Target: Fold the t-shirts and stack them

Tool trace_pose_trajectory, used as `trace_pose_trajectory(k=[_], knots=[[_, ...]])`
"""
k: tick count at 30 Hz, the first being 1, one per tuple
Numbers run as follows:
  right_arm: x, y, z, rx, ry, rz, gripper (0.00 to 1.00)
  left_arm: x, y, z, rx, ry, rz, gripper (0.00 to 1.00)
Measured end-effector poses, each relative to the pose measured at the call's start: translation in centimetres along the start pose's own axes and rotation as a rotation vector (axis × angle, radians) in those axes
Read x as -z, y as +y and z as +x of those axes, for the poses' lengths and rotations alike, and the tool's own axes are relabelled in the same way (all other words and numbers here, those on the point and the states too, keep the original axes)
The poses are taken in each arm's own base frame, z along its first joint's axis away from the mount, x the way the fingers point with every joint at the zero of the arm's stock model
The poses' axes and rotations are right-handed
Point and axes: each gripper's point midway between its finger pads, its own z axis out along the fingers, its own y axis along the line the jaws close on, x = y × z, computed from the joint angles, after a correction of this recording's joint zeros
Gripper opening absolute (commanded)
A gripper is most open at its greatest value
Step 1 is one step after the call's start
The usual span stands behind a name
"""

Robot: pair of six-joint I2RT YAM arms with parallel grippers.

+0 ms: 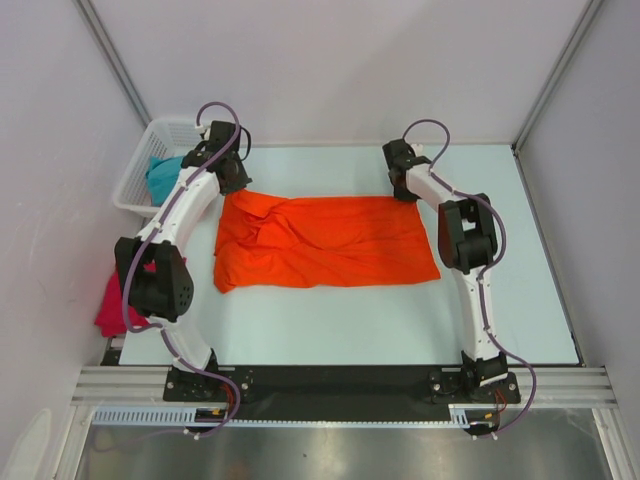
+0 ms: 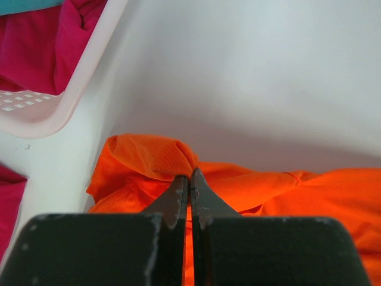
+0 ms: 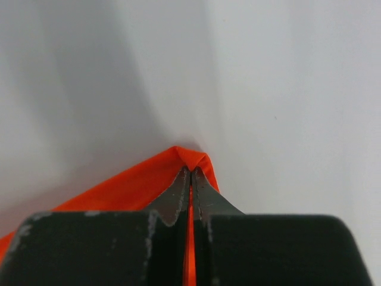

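One orange t-shirt point(image 1: 325, 240) lies spread flat on the table point(image 1: 330, 320), mid-width, nearer the far edge, with wrinkles on its left half. Left gripper point(image 2: 190, 176) is pinched closed on the shirt's far-left corner, cloth bunched at the tips. Right gripper point(image 3: 191, 173) is pinched closed on the far-right corner. Teal t-shirt point(image 1: 162, 176) sits in white basket point(image 1: 133, 185) at the far-left corner. Pink t-shirt point(image 1: 110, 308) lies at the left edge.

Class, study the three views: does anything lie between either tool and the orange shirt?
Nothing visible does. The left tool and the right tool are each shut on a far corner of the orange shirt.
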Motion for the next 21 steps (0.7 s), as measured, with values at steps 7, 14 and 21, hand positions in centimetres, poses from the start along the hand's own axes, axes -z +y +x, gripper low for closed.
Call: trace_pose_trajectory(k=[7,14,21], knots=[[2.1,-1.6,0.6,0.015,-0.009,0.045,0.00,1.0,0.1,-0.4,0.004,-0.012,0.006,0.00],[6.5,-2.5,-1.8,-0.007,-0.099,0.046,0.00,2.8,0.2,-1.4,0.016,-0.050,0.025,0.00],[8.4,-2.4,0.1,0.029,-0.107,0.053,0.00,5.0,1.3,-0.8,0.020,-0.062,0.030,0.00]])
